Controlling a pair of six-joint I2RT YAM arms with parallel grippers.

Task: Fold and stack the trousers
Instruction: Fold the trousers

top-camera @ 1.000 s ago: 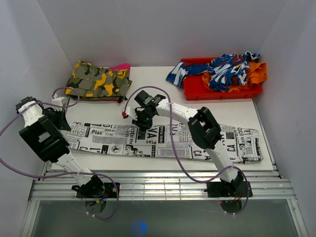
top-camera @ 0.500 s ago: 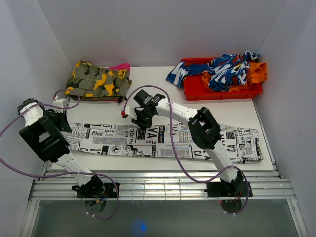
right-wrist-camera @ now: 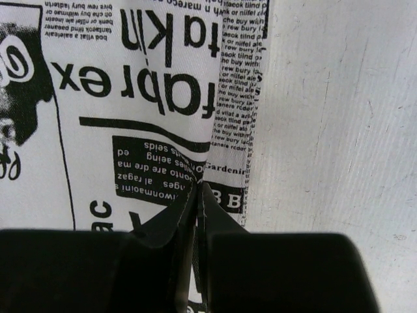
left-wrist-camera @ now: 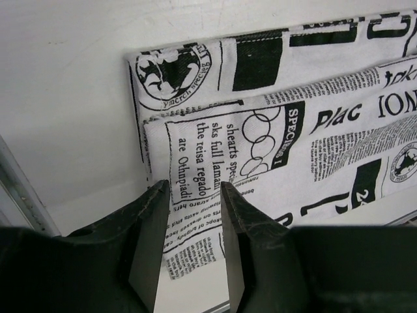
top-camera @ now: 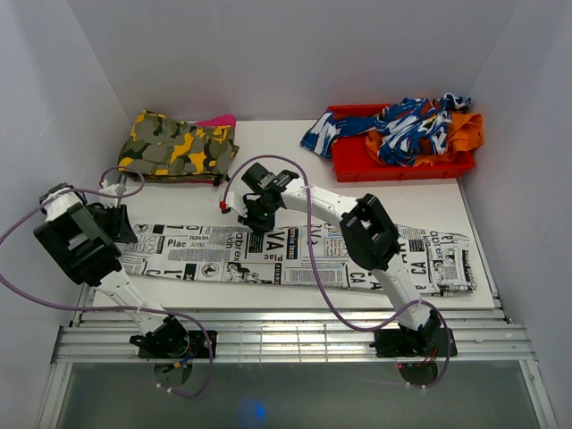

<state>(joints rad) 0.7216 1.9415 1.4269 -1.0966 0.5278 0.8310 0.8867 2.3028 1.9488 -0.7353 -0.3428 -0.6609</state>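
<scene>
The trousers [top-camera: 206, 252], white with black newspaper print, lie flat in a long strip across the table's front half. My left gripper [top-camera: 121, 225] is at their left end. In the left wrist view it [left-wrist-camera: 193, 195] is open, with its jaws either side of the near corner of the folded cloth [left-wrist-camera: 326, 117]. My right gripper [top-camera: 257, 217] is at the strip's far edge, left of the middle. In the right wrist view it [right-wrist-camera: 199, 190] is shut on a pinched fold of that cloth edge [right-wrist-camera: 98, 98].
A folded yellow-green camouflage garment [top-camera: 179, 147] lies at the back left, with something pink [top-camera: 219, 120] under it. A red bin [top-camera: 357, 165] at the back right holds a blue-and-white garment [top-camera: 402, 125] and an orange one [top-camera: 465, 130]. Metal rails [top-camera: 286, 338] run along the near edge.
My left arm has shifted slightly nearer and to the right, to the trousers' left end. My right gripper has barely moved and stays shut on the far edge.
</scene>
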